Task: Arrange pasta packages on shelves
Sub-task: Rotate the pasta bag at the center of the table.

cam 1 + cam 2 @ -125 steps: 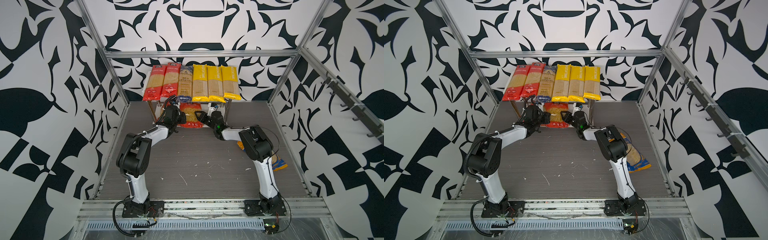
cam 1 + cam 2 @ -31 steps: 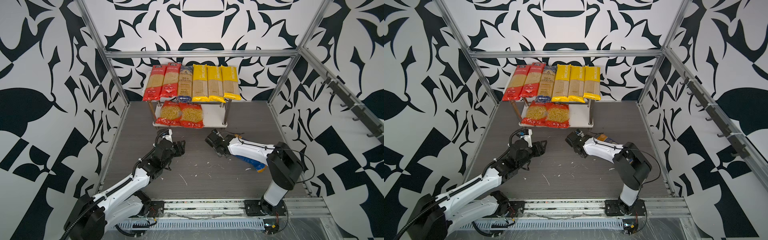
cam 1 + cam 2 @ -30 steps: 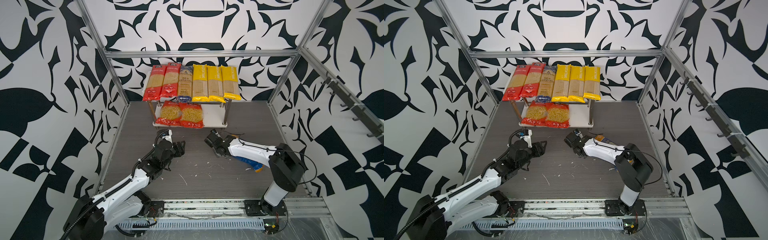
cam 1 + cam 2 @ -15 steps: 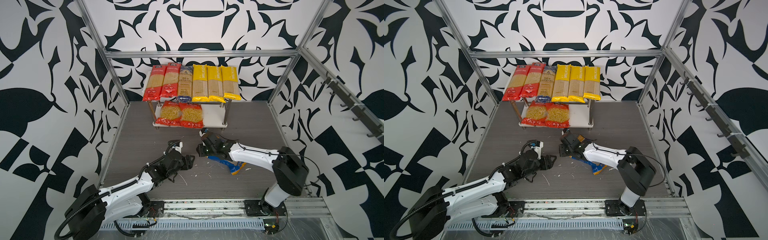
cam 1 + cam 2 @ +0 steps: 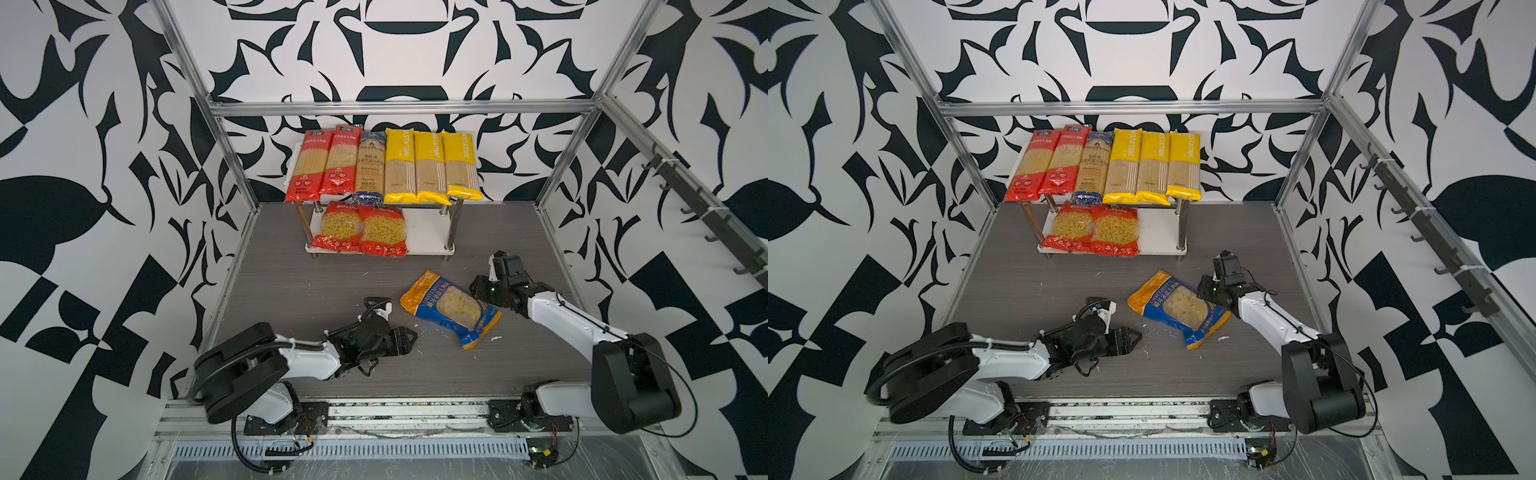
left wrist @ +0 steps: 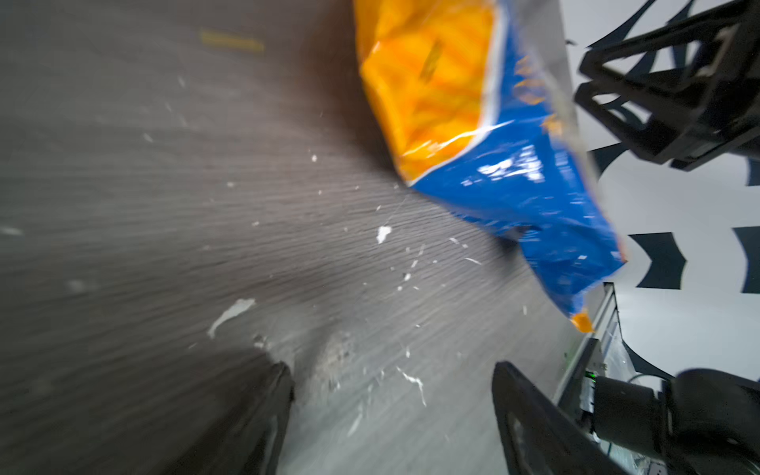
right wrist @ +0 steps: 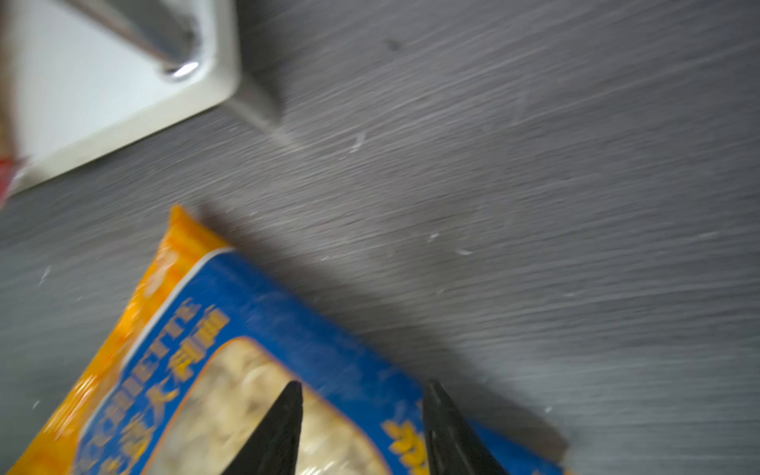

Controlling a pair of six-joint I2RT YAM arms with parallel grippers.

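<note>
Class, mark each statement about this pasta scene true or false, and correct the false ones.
1. Six long spaghetti packs lie on the top tier of the shelves. True.
2. The blue-orange bag rests on the lower tier. False: it lies on the table, in front of the shelves.
3. Two red fusilli bags lie on the lower tier. True.
4. The left tool is clamped on the blue-orange bag. False: its jaws stand open, apart from the bag.

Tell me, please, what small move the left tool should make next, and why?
Probably ease the left tool forward to the nearest edge of the blue-orange bag and close on it. The bag lies flat on the table; the tool is open, pointing at it but short of it; the lower shelf has bare room beside the red fusilli bags.
</note>
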